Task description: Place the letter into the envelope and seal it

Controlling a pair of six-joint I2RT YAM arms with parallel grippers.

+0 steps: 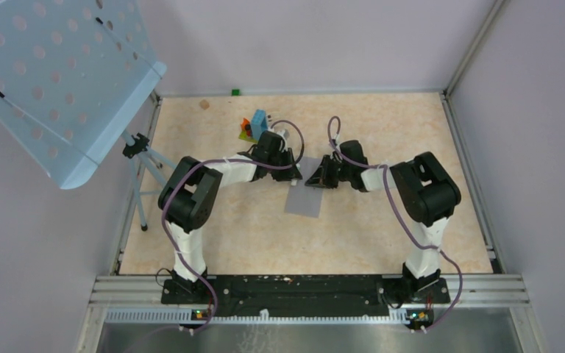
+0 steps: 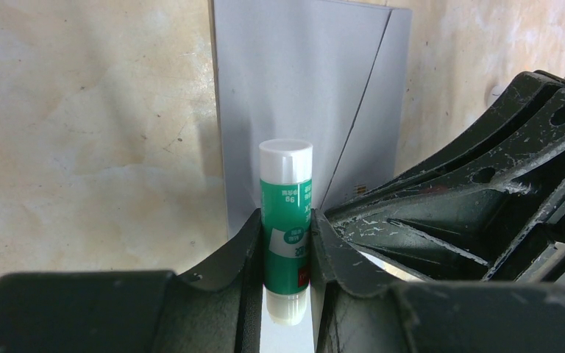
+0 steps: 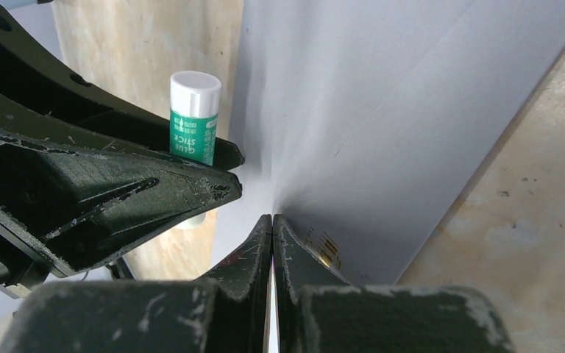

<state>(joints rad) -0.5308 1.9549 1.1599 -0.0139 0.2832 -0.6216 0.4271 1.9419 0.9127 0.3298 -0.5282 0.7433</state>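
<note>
The grey envelope (image 1: 303, 200) lies on the tan floor between both grippers, one end lifted. My right gripper (image 3: 272, 219) is shut on that raised edge of the envelope (image 3: 397, 110), and the paper creases out from its jaws. My left gripper (image 2: 285, 220) is shut on a white and green glue stick (image 2: 285, 213), held upright over the envelope (image 2: 301, 81) with its white cap pointing away. In the right wrist view the glue stick (image 3: 195, 118) stands in the left fingers (image 3: 154, 184), close beside my right jaws. The letter is not in view.
A blue, orange and green block cluster (image 1: 254, 125) sits behind the left gripper (image 1: 288, 173). A pale blue perforated panel (image 1: 51, 81) on a tripod (image 1: 141, 158) stands at the far left. Metal rails (image 1: 471, 169) border the floor.
</note>
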